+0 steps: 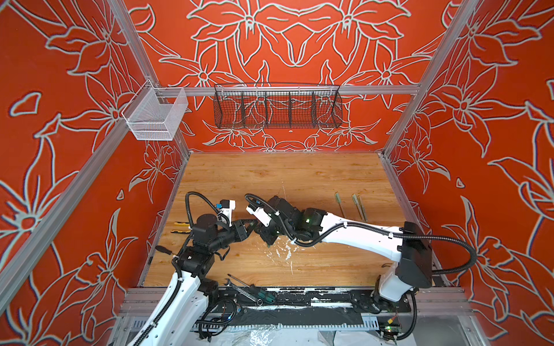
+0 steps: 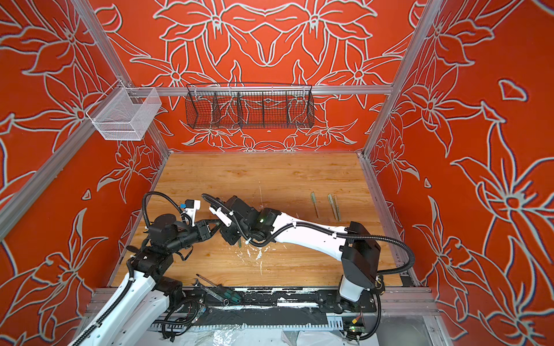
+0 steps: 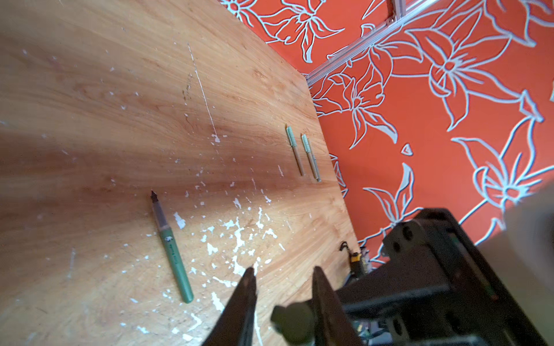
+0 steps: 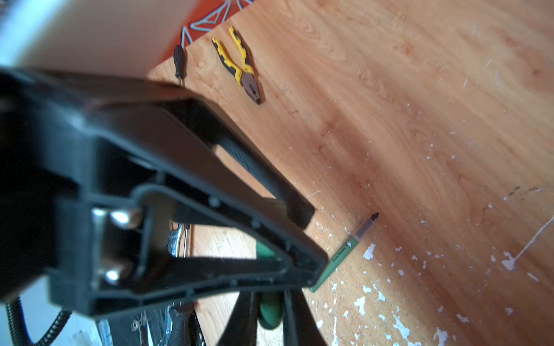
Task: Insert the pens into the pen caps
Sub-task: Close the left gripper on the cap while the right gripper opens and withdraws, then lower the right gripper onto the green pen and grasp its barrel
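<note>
A dark green pen cap point(image 4: 269, 314) sits between the jaws of my right gripper point(image 4: 269, 295), which is shut on it. My left gripper point(image 3: 281, 271) faces it in mid-table and has its fingers around the cap's point(image 3: 295, 325) free end. One finger touches the cap and a gap shows beside the other. An uncapped green pen point(image 3: 174, 254) lies on the wood just below both grippers, dark tip bare. In a top view only its end point(image 2: 239, 243) shows under the right gripper point(image 1: 265, 238). Three more pens point(image 1: 356, 206), seemingly wearing pale caps, lie side by side at the right.
Yellow-black pliers point(image 4: 239, 64) and a black screwdriver point(image 4: 179, 61) lie by the left wall. A wrench point(image 1: 242, 289) and a green-handled screwdriver point(image 1: 262, 293) rest on the front rail. White paint flecks point(image 1: 284, 251) dot the wood. Wire baskets point(image 1: 277, 109) hang on the back wall.
</note>
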Tool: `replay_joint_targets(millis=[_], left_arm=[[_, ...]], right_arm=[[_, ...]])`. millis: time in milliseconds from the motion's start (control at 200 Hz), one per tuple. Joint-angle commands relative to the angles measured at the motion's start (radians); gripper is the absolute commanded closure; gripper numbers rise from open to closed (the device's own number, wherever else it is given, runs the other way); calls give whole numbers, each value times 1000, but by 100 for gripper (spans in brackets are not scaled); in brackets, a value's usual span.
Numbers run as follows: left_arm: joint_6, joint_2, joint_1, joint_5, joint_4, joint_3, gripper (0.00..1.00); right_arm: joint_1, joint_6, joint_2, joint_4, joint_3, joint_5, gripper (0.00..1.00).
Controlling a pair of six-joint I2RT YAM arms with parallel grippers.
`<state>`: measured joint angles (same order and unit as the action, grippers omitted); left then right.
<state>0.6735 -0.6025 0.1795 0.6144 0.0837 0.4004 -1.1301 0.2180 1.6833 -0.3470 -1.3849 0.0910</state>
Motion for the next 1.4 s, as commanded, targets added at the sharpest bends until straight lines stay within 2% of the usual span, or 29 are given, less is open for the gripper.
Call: replay_joint_targets(millis=[0, 220, 330, 375, 435, 525, 681, 931, 1076, 1191, 1396], left_arm=[[0, -2, -13, 36, -33, -6, 81], [1, 13, -21, 39, -33, -5, 94], [-4, 21, -29, 34, -19, 1, 100], [-8, 29, -34, 22, -3, 4, 100], [-18, 50, -40, -23, 36, 13, 100], [-39, 98, -50, -151, 132, 34, 100], [-76, 163, -58, -362, 299, 95, 100], [-144, 204, -58, -504, 468, 194, 100], [-150, 246, -58, -528, 499, 208, 100], [-150, 260, -58, -518, 493, 204, 100], [-153, 261, -58, -503, 477, 197, 100]], right_arm=[[-21, 3, 29, 9, -46, -69, 89], [-28, 8, 48, -5, -63, -96, 88], [-28, 21, 52, -11, -68, -98, 83], [-28, 29, 52, -13, -66, -98, 77], [-26, 46, 50, -25, -64, -99, 64], [-23, 68, 46, -32, -47, -95, 48], [-11, 116, 62, -64, -28, -97, 34], [42, 225, 239, -217, -106, -142, 32], [59, 259, 367, -346, -212, -161, 33], [65, 281, 422, -381, -251, -180, 34], [83, 286, 466, -379, -269, -158, 49]])
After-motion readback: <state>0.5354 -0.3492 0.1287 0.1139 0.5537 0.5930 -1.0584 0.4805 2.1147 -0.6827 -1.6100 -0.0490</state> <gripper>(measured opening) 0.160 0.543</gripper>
